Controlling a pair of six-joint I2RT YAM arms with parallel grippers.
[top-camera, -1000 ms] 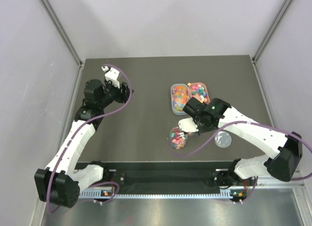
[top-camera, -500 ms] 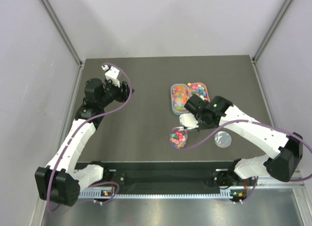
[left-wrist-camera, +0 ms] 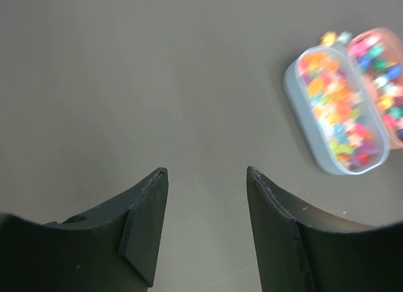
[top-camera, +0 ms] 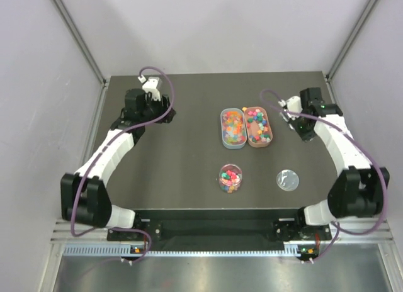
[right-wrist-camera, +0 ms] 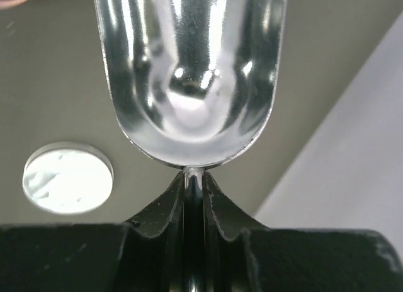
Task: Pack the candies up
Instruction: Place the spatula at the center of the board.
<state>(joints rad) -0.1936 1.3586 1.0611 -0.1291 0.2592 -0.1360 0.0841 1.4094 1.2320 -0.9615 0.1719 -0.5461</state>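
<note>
Two trays (top-camera: 221,128) of candies (top-camera: 232,125), one cup (top-camera: 220,177)

Grey tub (top-camera: 221,128) touching pink tub (top-camera: 271,131); cup (top-camera: 220,177) nr front, lid (top-camera: 288,179) rt; scoop (right-wrist-camera: 189,72).

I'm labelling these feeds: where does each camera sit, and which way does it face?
Top external: above and behind the bases, looking down on the table; left arm and right arm show whole.
Left wrist: on the left arm, looking past its open hand at the trays of candies.
Right wrist: behind its hand, shut on the scoop, facing table and lid.
Shared: top and left wrist see the trays; top and right wrist, the lid.
</note>
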